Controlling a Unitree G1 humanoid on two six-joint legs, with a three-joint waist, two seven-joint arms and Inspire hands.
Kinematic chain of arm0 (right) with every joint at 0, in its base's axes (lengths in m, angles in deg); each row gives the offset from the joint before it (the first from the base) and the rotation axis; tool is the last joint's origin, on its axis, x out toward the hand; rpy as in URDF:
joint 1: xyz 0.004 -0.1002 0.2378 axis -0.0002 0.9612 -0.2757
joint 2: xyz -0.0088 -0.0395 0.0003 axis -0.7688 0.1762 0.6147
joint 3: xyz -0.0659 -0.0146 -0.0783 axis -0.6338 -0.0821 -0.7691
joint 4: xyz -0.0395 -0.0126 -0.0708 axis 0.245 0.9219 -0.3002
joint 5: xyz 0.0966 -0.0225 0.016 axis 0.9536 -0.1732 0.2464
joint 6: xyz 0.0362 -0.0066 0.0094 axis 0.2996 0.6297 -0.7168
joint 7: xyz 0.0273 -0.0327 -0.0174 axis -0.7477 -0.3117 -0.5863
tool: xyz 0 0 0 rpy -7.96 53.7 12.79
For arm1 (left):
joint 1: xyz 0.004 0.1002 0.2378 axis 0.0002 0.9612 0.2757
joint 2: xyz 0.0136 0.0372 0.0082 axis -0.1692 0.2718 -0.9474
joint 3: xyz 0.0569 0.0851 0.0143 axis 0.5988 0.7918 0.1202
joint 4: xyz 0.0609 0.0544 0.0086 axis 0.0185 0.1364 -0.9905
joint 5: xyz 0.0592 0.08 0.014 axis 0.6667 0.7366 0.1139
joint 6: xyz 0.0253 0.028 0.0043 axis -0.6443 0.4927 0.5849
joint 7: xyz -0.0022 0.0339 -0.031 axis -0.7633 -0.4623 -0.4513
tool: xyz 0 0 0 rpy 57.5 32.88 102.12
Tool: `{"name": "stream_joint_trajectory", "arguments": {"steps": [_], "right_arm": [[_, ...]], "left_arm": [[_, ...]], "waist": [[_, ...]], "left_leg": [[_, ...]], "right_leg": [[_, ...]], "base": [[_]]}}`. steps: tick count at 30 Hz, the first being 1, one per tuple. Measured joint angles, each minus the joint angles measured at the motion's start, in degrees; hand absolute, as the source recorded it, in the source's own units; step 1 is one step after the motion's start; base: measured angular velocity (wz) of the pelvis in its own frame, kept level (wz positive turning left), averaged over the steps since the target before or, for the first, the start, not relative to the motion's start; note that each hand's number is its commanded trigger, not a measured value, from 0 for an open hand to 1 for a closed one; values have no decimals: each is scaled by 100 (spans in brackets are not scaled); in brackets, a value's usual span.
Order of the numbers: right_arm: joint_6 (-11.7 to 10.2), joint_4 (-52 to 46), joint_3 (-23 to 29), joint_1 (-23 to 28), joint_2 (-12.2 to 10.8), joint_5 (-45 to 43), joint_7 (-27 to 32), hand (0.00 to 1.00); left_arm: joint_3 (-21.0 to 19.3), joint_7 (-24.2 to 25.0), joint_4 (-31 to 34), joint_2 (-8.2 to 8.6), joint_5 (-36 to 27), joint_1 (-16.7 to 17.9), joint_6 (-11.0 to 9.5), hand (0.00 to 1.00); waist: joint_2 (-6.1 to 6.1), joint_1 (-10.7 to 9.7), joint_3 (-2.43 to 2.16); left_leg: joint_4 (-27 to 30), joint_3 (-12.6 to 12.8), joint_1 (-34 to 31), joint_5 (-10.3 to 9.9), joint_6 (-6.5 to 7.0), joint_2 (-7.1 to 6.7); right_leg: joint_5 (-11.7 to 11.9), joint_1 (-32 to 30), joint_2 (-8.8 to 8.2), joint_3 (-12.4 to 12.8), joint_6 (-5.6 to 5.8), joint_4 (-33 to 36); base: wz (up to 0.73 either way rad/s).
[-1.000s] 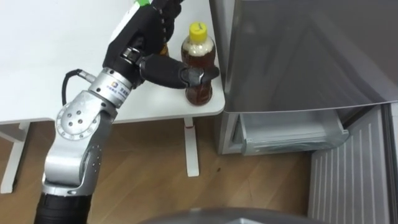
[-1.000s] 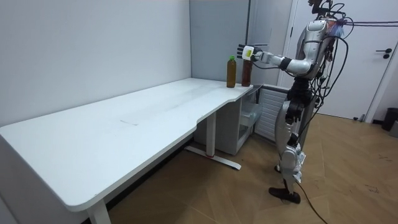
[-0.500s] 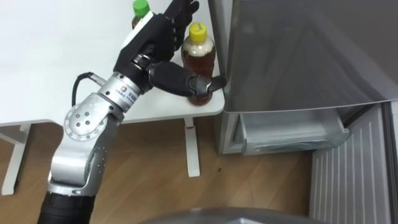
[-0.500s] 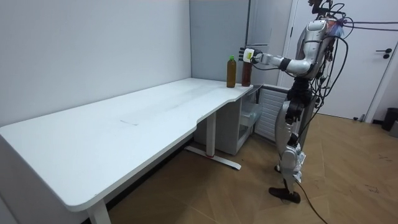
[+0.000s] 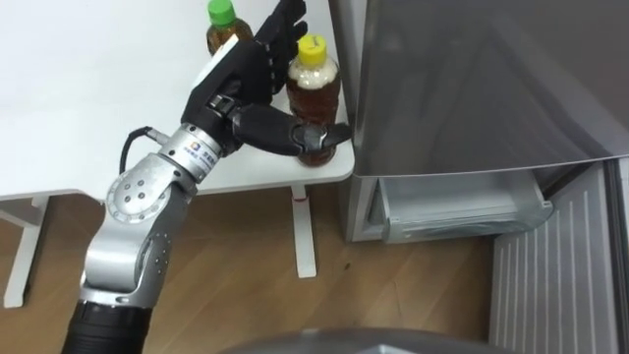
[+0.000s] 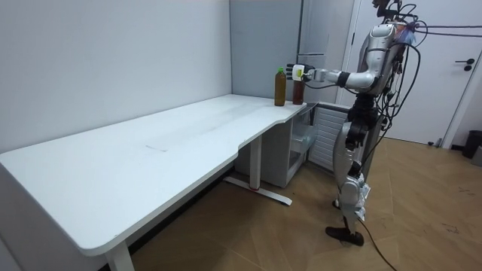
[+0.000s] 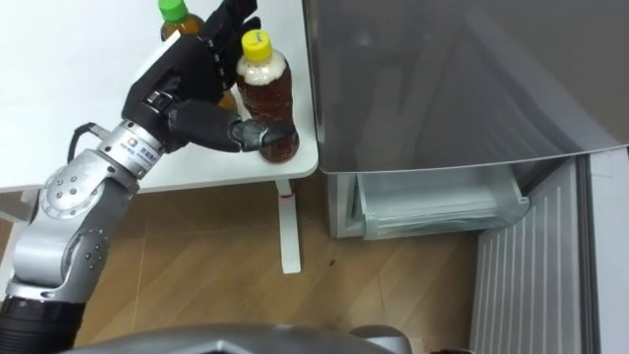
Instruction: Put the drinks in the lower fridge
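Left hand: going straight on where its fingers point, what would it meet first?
The left hand would probably meet the yellow-capped bottle, standing between its thumb and fingers; contact is unclear.

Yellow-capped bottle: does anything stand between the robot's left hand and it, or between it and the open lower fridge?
Nothing visible. The left hand brackets the yellow-capped bottle, thumb across its front, fingers behind. The lower fridge stands open beside the table; the green-capped bottle stands beyond the hand.

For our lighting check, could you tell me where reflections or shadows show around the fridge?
Left eye view: pale streaks of reflected light cross the grey fridge; the table is evenly bright. Room view: soft shadow on the floor under the table.
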Motion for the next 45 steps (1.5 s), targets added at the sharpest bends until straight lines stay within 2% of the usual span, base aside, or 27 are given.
{"name": "stream_joint_trajectory", "arguments": {"steps": [10,19,22,23,24,25,26,30,38,43,45], "right_arm": [[1,-49,12,0,-8,-17,-23,0],[3,-58,14,0,-7,-17,-90,0],[3,-59,14,1,-7,-17,-90,0],[3,-59,14,1,-7,-18,-90,0],[4,-59,14,0,-7,-28,-91,0],[5,-65,14,-2,-7,-48,-92,0],[6,-66,19,-2,-7,-59,-92,0],[71,-142,20,-4,-9,-188,-90,0],[124,-200,20,-12,-9,-218,-85,0],[125,-208,19,-6,-9,-217,-87,0],[124,-215,18,-11,-11,-219,-93,0]], "left_arm": [[48,-74,-209,26,4,-5,2,0],[62,-71,-225,26,1,-9,3,0],[113,-72,-392,28,0,-113,3,0],[115,-72,-434,32,1,-138,3,38],[120,-73,-549,40,2,-196,3,53],[120,-86,-604,41,2,-207,4,53],[120,-89,-624,42,2,-208,4,100],[120,-124,-662,42,3,-220,16,100],[120,-224,-663,41,5,-229,19,100],[164,-338,-704,-1,23,-229,175,100],[205,-330,-708,6,23,-229,175,100]], "waist": [[35,-191,9],[37,-209,8],[38,-211,7],[41,-214,7],[50,-218,4],[58,-229,1],[64,-231,1],[100,-250,-11],[112,-331,-2],[103,-336,13],[94,-325,18]], "left_leg": [[0,20,8,0,0,0],[0,22,11,0,0,0],[0,25,14,0,0,0],[0,32,14,0,0,0],[0,52,13,0,0,1],[0,74,13,0,0,1],[0,82,13,0,0,1],[0,84,-5,0,0,0],[-2,84,-2,0,0,0],[-2,84,-13,0,0,0],[-2,84,-28,0,0,0]], "right_leg": [[1,-6,6,46,0,0],[1,-10,7,60,0,-1],[2,-11,7,69,-1,5],[2,-11,7,70,-1,5],[2,-12,7,76,-1,5],[2,-17,7,90,-1,5],[2,-20,7,99,-1,6],[2,-18,9,117,0,20],[2,-14,10,130,-1,17],[2,-23,11,129,-1,10],[2,-41,11,129,-1,16]], "base": [[-1],[0],[0],[0],[0],[-4],[-5],[-1],[0],[0],[0]]}}
